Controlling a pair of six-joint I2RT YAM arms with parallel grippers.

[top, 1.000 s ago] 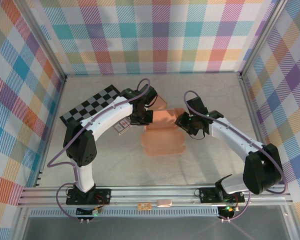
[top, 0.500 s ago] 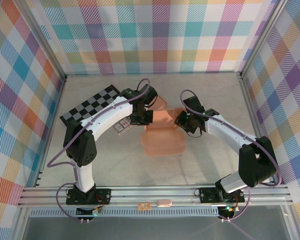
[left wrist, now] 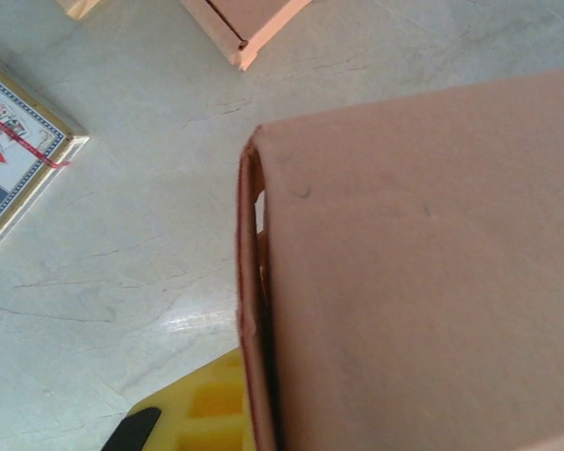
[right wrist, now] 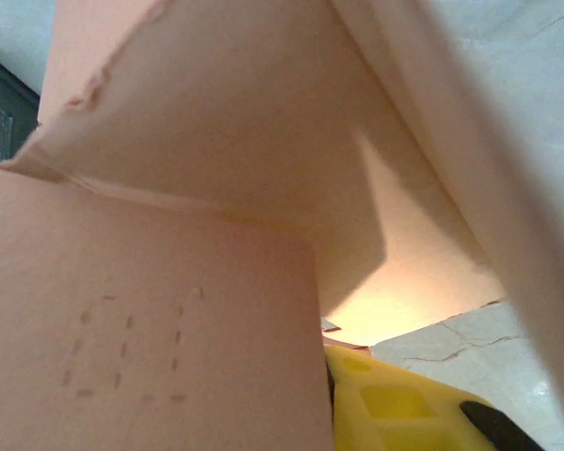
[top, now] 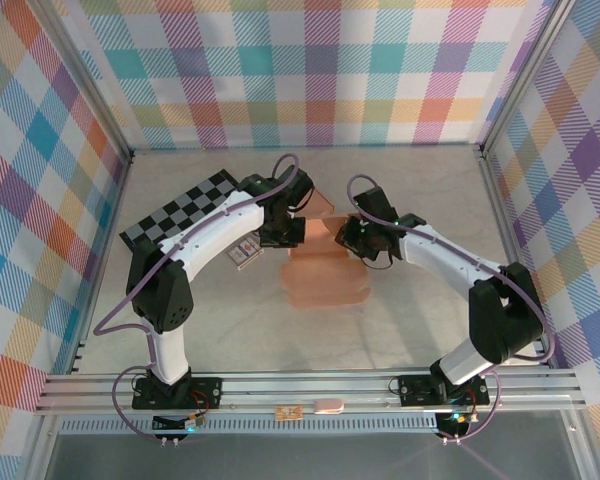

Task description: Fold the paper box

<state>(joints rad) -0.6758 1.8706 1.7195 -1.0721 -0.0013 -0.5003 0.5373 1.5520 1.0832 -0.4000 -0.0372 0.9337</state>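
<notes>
At the middle of the desk [top: 430,195], our left end effector [top: 288,234] is pinched tight on the left wall of the paper box [top: 325,275], while our right end effector [top: 353,238] meets its right side; we cannot tell that one's gap.

The pale, marble-veined desk [top: 435,185] carries a black-and-white checkerboard [top: 175,215] at its upper left. A pack of playing cards [top: 244,252] lies just left of centre. Beside it, the salmon paper box [top: 325,280] rests mid-frame.
</notes>
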